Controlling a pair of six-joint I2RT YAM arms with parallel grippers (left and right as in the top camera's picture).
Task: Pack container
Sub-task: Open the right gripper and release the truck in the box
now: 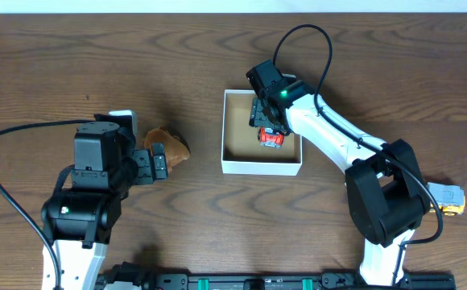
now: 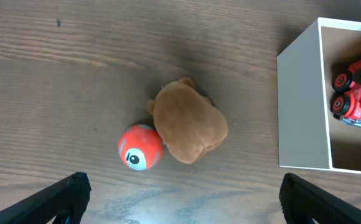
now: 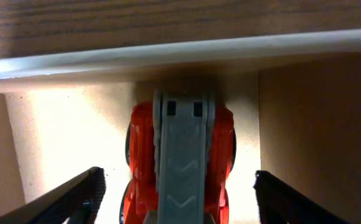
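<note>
The container (image 1: 262, 167) is a small square white-walled box with a tan inside; it also shows in the left wrist view (image 2: 302, 106) and the right wrist view (image 3: 168, 56). A red toy truck (image 1: 271, 138) lies inside it near the right wall, also seen in the left wrist view (image 2: 358, 93) and the right wrist view (image 3: 180, 155). My right gripper (image 3: 179, 199) is open, fingers wide on either side of the truck and apart from it. My left gripper (image 2: 183, 199) is open and empty, high above a brown plush toy (image 2: 190, 124) and an orange ball (image 2: 140, 147).
A yellow and grey toy (image 1: 451, 198) lies at the table's right, beside the right arm's base. The plush (image 1: 172, 145) sits left of the container on the wood table.
</note>
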